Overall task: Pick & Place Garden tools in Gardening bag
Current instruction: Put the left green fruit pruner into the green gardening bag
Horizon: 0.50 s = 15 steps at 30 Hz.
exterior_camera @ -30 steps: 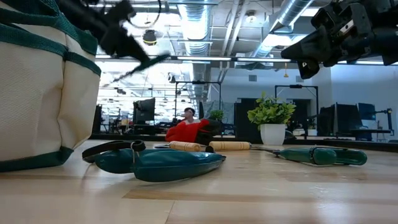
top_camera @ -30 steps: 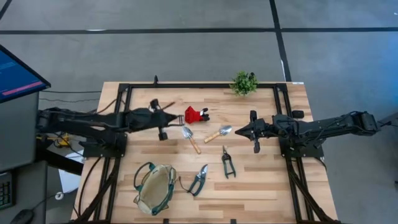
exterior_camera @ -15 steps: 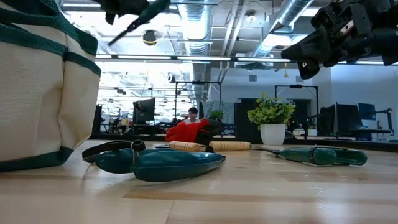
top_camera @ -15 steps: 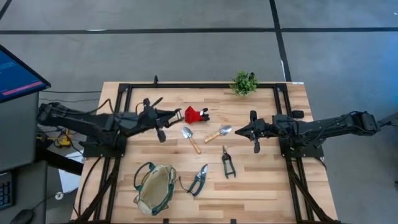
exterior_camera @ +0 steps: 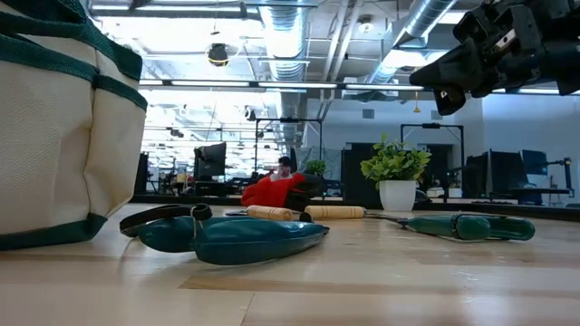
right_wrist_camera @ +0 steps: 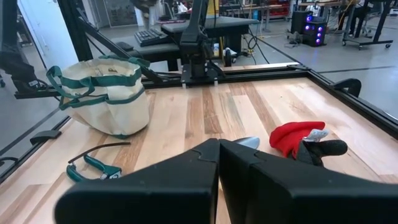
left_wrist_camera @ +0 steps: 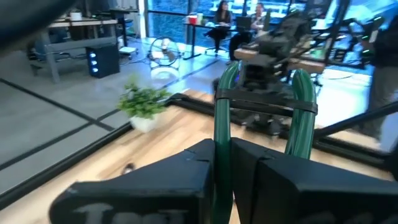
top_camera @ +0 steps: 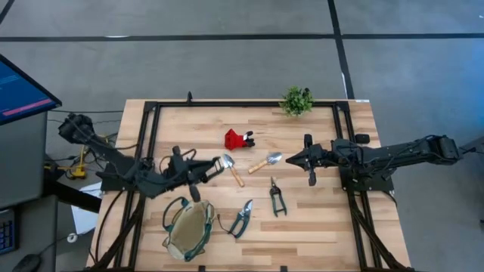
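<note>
- The big tan bag (exterior_camera: pixel 63 136) with green trim stands at the left, very close.
- Green shears (exterior_camera: pixel 227 237) lie on the table (exterior_camera: pixel 362 290) just beside it.
- Behind them lie a red glove (exterior_camera: pixel 276 192) and two wooden handles (exterior_camera: pixel 304 213).
- A small plant (exterior_camera: pixel 396 172) stands in a white pot.
- More green shears (exterior_camera: pixel 462 226) lie at the right.
- A dark gripper (exterior_camera: pixel 435 81) hangs at the top right.

occluded: gardening bag (exterior_camera: pixel 63 136) running off low view's edge | left gripper (left_wrist_camera: pixel 231 163) possibly clamping green-handled tool (left_wrist_camera: pixel 297 118), blade hiding
</note>
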Tool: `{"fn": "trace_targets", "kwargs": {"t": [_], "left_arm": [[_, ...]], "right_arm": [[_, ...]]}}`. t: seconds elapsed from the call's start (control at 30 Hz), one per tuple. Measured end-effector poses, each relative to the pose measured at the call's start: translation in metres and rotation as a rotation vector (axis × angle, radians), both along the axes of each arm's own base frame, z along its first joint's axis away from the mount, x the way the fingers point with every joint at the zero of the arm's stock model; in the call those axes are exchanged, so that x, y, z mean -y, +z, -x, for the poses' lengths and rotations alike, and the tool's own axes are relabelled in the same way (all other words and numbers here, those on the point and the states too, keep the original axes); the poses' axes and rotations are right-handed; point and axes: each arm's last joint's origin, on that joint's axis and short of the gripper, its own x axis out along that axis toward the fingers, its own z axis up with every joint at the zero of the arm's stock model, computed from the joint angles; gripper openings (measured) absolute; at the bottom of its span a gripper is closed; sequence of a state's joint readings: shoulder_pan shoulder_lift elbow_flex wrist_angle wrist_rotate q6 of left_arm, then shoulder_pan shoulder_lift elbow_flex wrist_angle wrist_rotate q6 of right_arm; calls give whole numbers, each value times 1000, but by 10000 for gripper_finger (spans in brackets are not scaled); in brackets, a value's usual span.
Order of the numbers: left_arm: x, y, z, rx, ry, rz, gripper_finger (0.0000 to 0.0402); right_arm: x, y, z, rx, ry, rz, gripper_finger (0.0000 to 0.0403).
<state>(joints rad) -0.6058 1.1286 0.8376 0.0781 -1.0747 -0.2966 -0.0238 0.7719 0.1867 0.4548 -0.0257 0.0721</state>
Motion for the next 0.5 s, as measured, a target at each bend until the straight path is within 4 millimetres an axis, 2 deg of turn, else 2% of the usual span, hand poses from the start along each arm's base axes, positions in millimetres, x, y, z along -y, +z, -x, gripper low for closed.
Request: {"fn": "trace_targets", "kwargs": {"t": [0.2, 0.4, 0.5], "left_arm": [[24, 7, 5, 38, -55, 66, 7], [32, -4, 16, 79, -25, 268, 7], [35, -13, 15, 72, -38, 375, 7]], "right_arm": [[-2, 0, 0, -5, 11, -7, 0], [-4, 0, 0, -5, 23, -6, 0], [-3, 0, 0, -2, 21, 1, 0]]}}
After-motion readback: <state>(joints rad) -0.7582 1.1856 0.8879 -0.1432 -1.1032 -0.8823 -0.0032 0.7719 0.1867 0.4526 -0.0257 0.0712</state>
